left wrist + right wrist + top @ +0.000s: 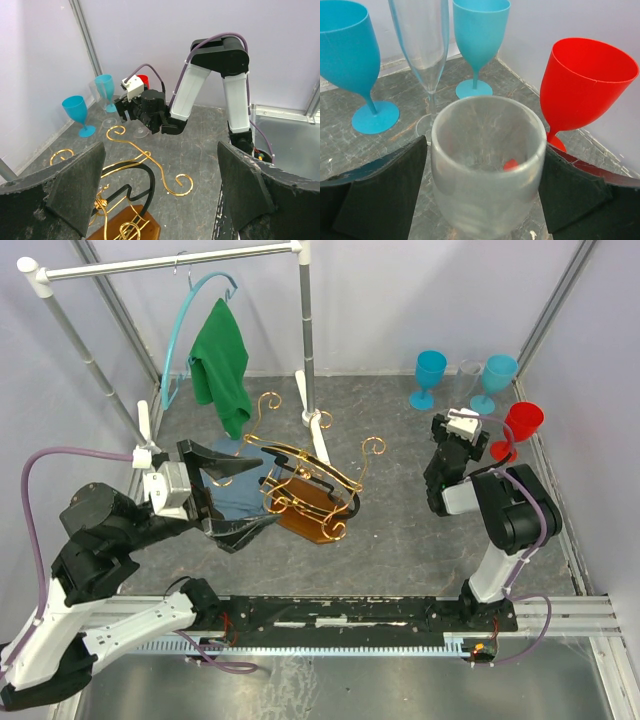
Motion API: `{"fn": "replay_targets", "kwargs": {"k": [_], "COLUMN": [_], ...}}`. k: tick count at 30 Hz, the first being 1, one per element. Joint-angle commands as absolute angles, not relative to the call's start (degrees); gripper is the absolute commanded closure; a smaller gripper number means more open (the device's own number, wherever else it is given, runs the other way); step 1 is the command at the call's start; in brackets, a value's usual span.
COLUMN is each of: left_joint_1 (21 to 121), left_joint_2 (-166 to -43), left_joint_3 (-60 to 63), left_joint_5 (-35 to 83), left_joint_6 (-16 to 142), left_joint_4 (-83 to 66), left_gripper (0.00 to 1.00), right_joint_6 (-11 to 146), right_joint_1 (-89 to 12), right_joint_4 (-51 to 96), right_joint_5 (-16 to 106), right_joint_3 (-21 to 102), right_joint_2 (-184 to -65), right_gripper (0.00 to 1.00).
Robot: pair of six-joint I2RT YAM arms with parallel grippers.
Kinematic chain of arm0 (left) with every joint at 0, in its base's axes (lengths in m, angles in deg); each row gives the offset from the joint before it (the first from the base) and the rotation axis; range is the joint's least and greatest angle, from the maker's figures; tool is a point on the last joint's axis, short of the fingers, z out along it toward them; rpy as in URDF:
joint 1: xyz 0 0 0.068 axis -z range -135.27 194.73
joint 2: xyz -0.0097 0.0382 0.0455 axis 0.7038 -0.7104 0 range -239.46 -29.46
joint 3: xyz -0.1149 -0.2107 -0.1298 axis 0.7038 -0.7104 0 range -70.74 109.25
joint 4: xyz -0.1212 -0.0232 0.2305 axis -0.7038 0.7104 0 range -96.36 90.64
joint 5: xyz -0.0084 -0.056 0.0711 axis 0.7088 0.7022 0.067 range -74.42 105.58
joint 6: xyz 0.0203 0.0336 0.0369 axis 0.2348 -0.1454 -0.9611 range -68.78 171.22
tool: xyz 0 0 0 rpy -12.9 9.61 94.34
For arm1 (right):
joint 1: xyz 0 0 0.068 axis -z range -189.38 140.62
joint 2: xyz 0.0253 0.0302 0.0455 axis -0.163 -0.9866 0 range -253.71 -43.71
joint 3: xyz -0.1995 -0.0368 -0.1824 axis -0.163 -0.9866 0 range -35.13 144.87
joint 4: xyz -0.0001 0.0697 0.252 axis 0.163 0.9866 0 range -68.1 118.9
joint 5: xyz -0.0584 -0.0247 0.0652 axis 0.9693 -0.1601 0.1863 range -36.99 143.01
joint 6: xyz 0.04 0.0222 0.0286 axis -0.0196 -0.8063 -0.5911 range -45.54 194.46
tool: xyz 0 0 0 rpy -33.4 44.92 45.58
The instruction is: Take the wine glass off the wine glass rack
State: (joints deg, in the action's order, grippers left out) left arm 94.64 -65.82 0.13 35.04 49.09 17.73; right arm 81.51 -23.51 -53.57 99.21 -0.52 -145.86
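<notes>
The wine glass (pixel 485 200) stands upright at two o'clock on the tabletop (pixel 400 530), between the fingers of the right claw (pixel 485 146); gripped or free, I cannot tell. The left claw (pixel 161 147) gapes wide beside the wine glass rack (pixel 305 490).

This is a robot test cell in a lab, not a lived-in room. Two robot arms, the left arm (pixel 100 535) and the right arm (pixel 510 510), are bolted to a metal rail (pixel 350 615) at the near edge of a dark grey table (pixel 400 530). Plain white panels (pixel 400 300) and metal posts (pixel 548 310) box the table in. Purple cables (pixel 70 449) loop off the arms. The props look staged: a clothes rail (pixel 170 261) with a green cloth (pixel 222 360) at the far left, and coloured glasses (pixel 430 370) in the far right corner.
</notes>
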Motion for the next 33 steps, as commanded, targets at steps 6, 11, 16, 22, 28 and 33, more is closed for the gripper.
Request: {"fn": "replay_targets", "kwargs": {"k": [6, 11, 16, 22, 28, 33], "left_joint_1": [94.7, 94.7, 94.7, 94.7, 94.7, 94.7], "left_joint_2": [-64.9, -64.7, -64.5, -64.5, -65.0, -65.8], "left_joint_3": [-0.6, -1.0, -1.5, -1.7, -2.2, -1.9], "left_joint_5": [33.2, 33.2, 33.2, 32.8, 31.9, 30.8], "left_joint_6": [51.0, 51.0, 51.0, 50.7, 50.8, 51.1], "left_joint_4": [15.9, 15.8, 15.8, 15.7, 15.6, 16.6], "left_gripper": [0.01, 0.01, 0.01, 0.01, 0.01, 0.01], "right_joint_6": [78.1, 77.0, 76.7, 74.7, 74.3, 71.2], "right_joint_1": [-24.1, -24.3, -24.6, -24.7, -24.7, -24.7], "right_joint_4": [-49.5, -48.0, -46.4, -31.9, -18.6, -1.9], "right_joint_5": [98.8, 98.8, 99.5, 99.0, 94.4, 91.7], "right_joint_3": [-2.4, -3.4, -4.9, -4.2, -3.4, -0.5], "right_joint_2": [-141.0, -139.4, -135.7, -125.8, -114.7, -106.1], "right_gripper": [0.07, 0.05, 0.01, 0.01, 0.01, 0.01]}}
